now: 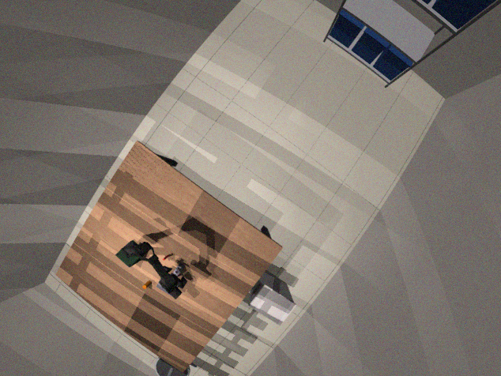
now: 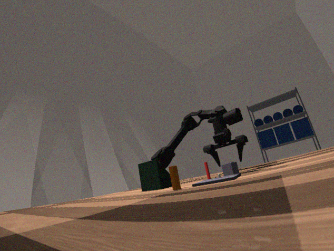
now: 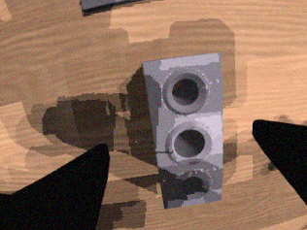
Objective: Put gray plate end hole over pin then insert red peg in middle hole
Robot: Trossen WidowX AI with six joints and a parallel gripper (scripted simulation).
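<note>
The gray plate (image 1: 176, 271) (image 2: 229, 169) (image 3: 215, 115) is a thick block with three holes in a row. It rests on the table beside the base, with its holes facing up. The flat base (image 2: 205, 182) (image 3: 117, 3) shows only an edge at the top of the wrist view; its small pale pin (image 2: 219, 175) shows in the exterior view and is out of the wrist view. The red peg (image 1: 167, 257) (image 2: 206, 170) stands upright near them. My gripper (image 2: 230, 163) (image 3: 182, 139) is open and empty above the plate, with a finger on either side of it in the wrist view.
An orange cylinder (image 1: 147, 284) (image 2: 174, 177) stands on the table between the arm's green mount (image 1: 128, 256) (image 2: 149, 176) and the base. A shelf rack with blue bins (image 2: 277, 135) stands beyond the table.
</note>
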